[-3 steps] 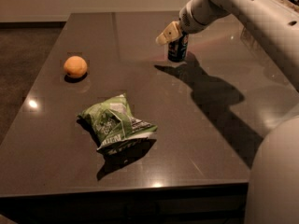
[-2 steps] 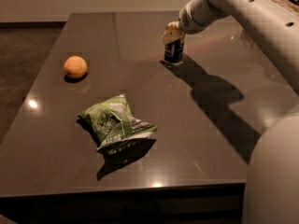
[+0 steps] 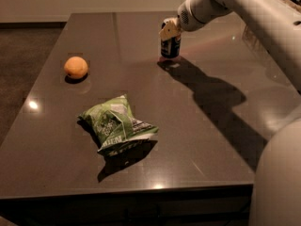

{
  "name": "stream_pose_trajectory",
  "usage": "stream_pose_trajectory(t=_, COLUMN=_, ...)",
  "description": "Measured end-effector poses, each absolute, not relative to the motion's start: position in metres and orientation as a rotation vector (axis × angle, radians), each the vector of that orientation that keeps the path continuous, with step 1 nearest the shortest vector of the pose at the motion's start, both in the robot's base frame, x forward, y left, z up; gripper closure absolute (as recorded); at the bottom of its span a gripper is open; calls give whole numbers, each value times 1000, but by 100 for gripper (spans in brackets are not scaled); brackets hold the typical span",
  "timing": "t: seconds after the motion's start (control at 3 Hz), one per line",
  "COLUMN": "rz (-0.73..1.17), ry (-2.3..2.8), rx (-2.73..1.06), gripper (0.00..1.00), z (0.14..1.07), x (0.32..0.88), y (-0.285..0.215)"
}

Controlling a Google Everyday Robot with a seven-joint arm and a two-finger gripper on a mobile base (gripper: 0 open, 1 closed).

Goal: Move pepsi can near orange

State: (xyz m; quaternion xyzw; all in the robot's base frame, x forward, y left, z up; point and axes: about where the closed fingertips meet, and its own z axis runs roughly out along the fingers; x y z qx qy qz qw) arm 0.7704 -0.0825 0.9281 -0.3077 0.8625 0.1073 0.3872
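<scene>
The pepsi can (image 3: pixel 170 47) is seen upright at the far side of the table (image 3: pixel 197 126), and its top is held between the fingers of the gripper (image 3: pixel 170 33), which reaches in at a slant from its right. The orange (image 3: pixel 75 67) is found well apart toward the left edge of the view, slightly nearer the camera, so the can is to be carried that way.

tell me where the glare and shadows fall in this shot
Camera view: dim warm light; glare spots on the table near its left and front edges; the arm throws a long shadow toward the front right from the pepsi can, whose top the hand is at; the chip bag and orange cast short shadows.
</scene>
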Motion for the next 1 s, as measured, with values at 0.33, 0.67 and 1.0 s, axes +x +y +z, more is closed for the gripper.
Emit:
stream_pose_trajectory(t=0.33, rz=358, ry=2116, rx=-901, gripper=100, z=946, x=746, y=-44)
stream_pose_trajectory(t=0.67, rz=460, ry=2037, rx=-1036, gripper=100, z=957, x=718, y=8)
stream_pose_trajectory(t=1.0, rz=543, ry=1984, rx=-1146, gripper=100, z=957, x=699, y=55)
